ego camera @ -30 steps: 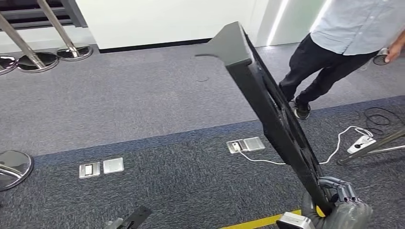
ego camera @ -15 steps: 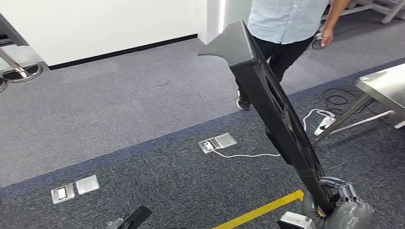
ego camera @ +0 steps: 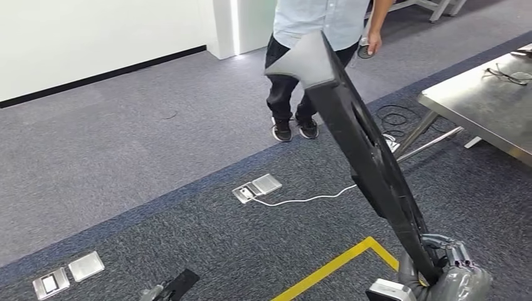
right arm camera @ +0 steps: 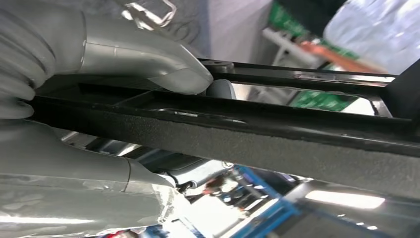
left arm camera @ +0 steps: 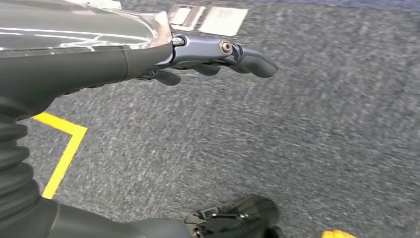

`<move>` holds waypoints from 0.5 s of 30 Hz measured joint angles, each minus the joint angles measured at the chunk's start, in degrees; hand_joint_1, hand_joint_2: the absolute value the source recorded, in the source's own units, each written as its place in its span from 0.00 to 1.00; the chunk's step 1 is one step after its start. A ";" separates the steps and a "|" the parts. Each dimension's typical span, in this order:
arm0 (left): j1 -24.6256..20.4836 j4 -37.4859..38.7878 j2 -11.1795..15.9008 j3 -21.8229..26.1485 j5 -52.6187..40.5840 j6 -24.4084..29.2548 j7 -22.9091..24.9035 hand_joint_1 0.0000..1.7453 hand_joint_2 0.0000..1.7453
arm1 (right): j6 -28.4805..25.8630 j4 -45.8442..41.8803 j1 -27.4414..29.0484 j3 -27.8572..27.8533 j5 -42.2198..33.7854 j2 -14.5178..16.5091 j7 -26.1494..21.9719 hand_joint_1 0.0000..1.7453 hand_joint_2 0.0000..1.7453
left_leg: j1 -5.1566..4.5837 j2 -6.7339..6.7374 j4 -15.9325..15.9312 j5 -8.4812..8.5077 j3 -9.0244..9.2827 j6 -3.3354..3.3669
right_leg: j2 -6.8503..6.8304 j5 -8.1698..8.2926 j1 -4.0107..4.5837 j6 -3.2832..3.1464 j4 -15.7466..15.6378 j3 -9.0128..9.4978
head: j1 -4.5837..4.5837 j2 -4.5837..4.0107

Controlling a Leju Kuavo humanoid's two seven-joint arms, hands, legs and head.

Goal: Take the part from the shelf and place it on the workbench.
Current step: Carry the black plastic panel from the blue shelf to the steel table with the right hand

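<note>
You are carrying: right hand (ego camera: 448,269) fingers (right arm camera: 148,62) hold the part (ego camera: 357,144); left hand (left arm camera: 218,54) holds nothing. Next, reach the bench (ego camera: 483,106) ahead.

Note the person (ego camera: 313,37) standing on the grey carpet (ego camera: 125,144) beyond the floor sockets (ego camera: 257,187), the white cable (ego camera: 301,200) running from them, and the yellow floor tape (ego camera: 332,266) near you.

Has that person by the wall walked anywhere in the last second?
Yes, though the whole view swung as the robot turned. The person now stands nearer the floor sockets.
</note>
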 joint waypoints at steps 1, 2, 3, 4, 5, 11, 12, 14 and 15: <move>-0.02 0.00 0.00 0.00 0.00 -0.08 0.04 0.00 1.00 | 0.00 -0.01 0.03 -0.03 0.01 0.00 0.03 1.00 1.00 | 0.03 0.60 -0.01 -0.34 0.48 -0.21 | -0.70 2.36 -0.01 -0.02 -3.91 1.73 | 0.01 0.00; -0.04 0.01 0.00 0.00 0.00 -0.10 0.07 0.00 1.00 | 0.01 -0.01 0.00 -0.05 0.03 0.00 0.03 1.00 1.00 | -0.02 1.16 -0.07 -0.67 0.93 -0.49 | -1.99 4.02 0.24 -0.17 -7.74 3.56 | 0.02 0.00; -0.06 0.01 0.00 0.01 0.00 -0.16 0.09 0.00 1.00 | 0.01 -0.03 -0.06 -0.06 0.05 0.00 0.03 1.00 1.00 | -0.12 1.65 -0.11 -0.98 1.28 -0.81 | -3.12 5.04 0.55 -0.50 -10.82 4.99 | 0.03 0.00; -0.08 0.01 0.00 0.01 0.00 -0.27 0.13 0.00 1.00 | 0.02 -0.03 -0.10 -0.08 0.07 -0.01 0.03 1.00 1.00 | -0.26 2.14 -0.17 -1.21 1.53 -1.12 | -3.95 5.30 0.86 -0.85 -12.49 5.70 | 0.00 0.00; -0.11 0.00 0.00 0.01 -0.01 -0.41 0.16 0.00 1.00 | 0.02 -0.03 -0.12 -0.10 0.07 -0.01 0.03 1.00 1.00 | -0.37 2.66 -0.28 -1.36 1.70 -1.40 | -4.20 4.93 1.18 -1.23 -12.78 5.75 | -0.03 0.00; -0.34 0.00 0.01 -0.02 -0.03 -0.98 0.22 0.00 1.00 | -0.01 -0.06 -0.14 -0.26 0.05 0.08 0.12 1.00 1.00 | -0.22 -0.26 7.81 -6.62 -1.19 -2.37 | -0.41 5.17 0.66 -3.29 -13.87 6.38 | -0.46 0.00; -0.20 0.00 0.02 -0.01 -0.03 -1.04 0.23 0.00 1.00 | 0.00 -0.04 -0.18 -0.27 0.06 0.10 0.13 1.00 1.00 | -0.26 -1.06 11.98 -8.10 -3.47 -2.35 | 0.38 5.12 0.69 -3.45 -13.86 6.42 | -0.55 0.00; 0.07 0.00 0.05 0.00 -0.02 -1.10 0.27 0.00 1.00 | 0.00 -0.02 -0.13 -0.31 0.07 0.13 0.14 1.00 1.00 | -0.33 -1.64 16.33 -8.21 -6.62 -2.19 | 2.18 4.98 0.75 -3.58 -13.84 6.63 | -0.61 0.00; 0.11 0.00 0.05 0.01 -0.02 -1.16 0.28 0.00 1.00 | 0.00 -0.01 -0.10 -0.31 0.07 0.13 0.19 1.00 1.00 | -0.34 -1.79 15.13 -6.45 -6.72 -2.02 | 3.09 4.88 0.76 -3.57 -13.83 6.82 | -0.62 0.00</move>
